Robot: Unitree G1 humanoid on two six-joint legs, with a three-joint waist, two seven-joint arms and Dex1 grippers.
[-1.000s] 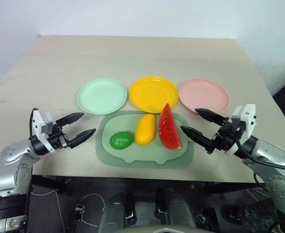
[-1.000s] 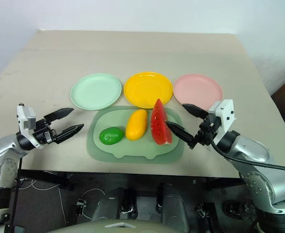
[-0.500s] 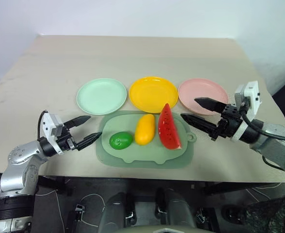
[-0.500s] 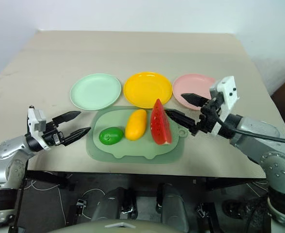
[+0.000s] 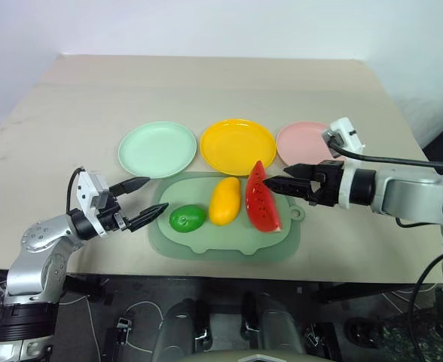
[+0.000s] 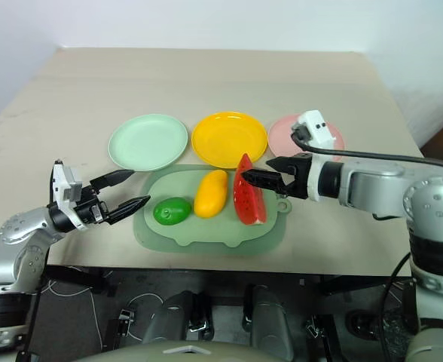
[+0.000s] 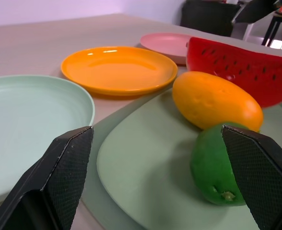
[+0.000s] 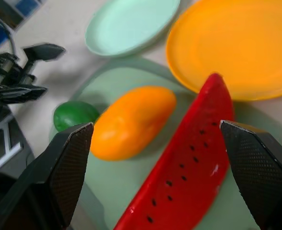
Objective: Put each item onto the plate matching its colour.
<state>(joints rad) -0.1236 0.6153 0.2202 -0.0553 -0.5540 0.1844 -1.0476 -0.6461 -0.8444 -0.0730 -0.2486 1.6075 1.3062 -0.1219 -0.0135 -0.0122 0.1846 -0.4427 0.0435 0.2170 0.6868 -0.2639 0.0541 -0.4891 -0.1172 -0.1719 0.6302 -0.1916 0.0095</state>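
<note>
The watermelon wedge [image 5: 262,199] stands on the sage mat [image 5: 229,243], right gripper [image 5: 280,184] spread wide just beside it; left gripper [image 5: 144,202] wide near the green fruit [image 5: 187,218]. Probably light, stiff, slippery plastic; best pinched across its flat red faces

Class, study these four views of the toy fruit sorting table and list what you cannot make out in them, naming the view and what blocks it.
- Round pink plastic plate: in the left eye view its right side is hidden by the right claw and arm.
- Glossy green round toy fruit: in the left wrist view its right side is hidden behind a black finger.
- Red toy watermelon wedge: in the right wrist view its lower end is cut off by the picture's edge.
</note>
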